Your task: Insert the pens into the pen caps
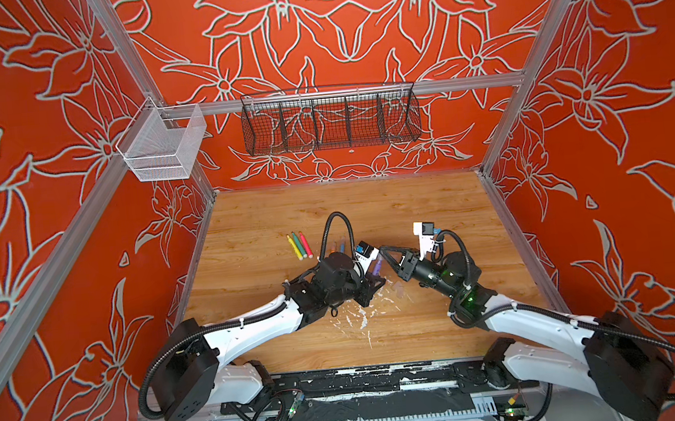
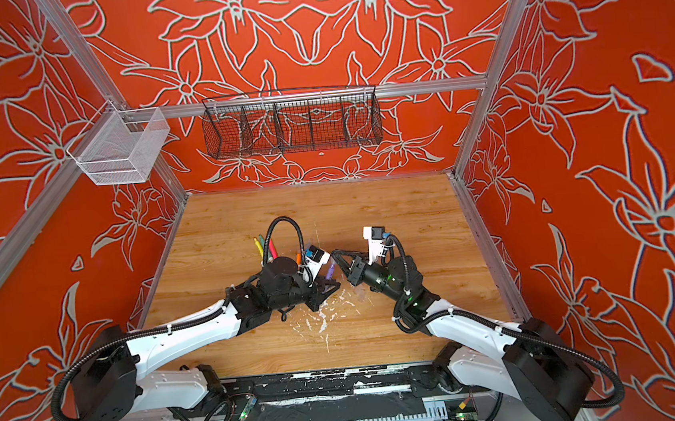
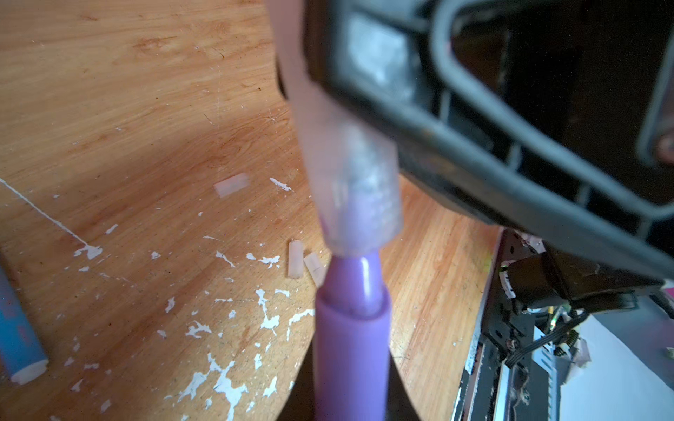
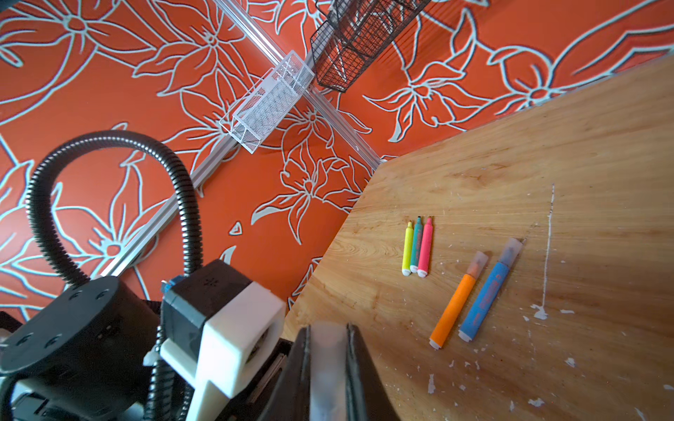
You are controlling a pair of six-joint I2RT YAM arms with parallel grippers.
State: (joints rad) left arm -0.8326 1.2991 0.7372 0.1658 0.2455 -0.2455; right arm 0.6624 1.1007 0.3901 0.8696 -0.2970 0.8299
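Seating: right gripper (image 4: 328,339) pinches clear plastic cap (image 3: 361,204) over slim purple pen (image 3: 352,328) pinched by left gripper (image 1: 375,278); orange pen (image 4: 456,302), blue pen (image 4: 487,295) capped; yellow, green, pink pens (image 4: 416,248) bare.

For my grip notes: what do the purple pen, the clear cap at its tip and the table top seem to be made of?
Purple pen: likely glossy plastic; a highlight runs along it. Cap: translucent frosted plastic; purple shows through. Table top: wood or wood-look laminate, matte grain, white flecks.

far table (image 1: 368,204) open; pen row (image 1: 299,246), loose caps (image 3: 295,259) obstruct nearer.
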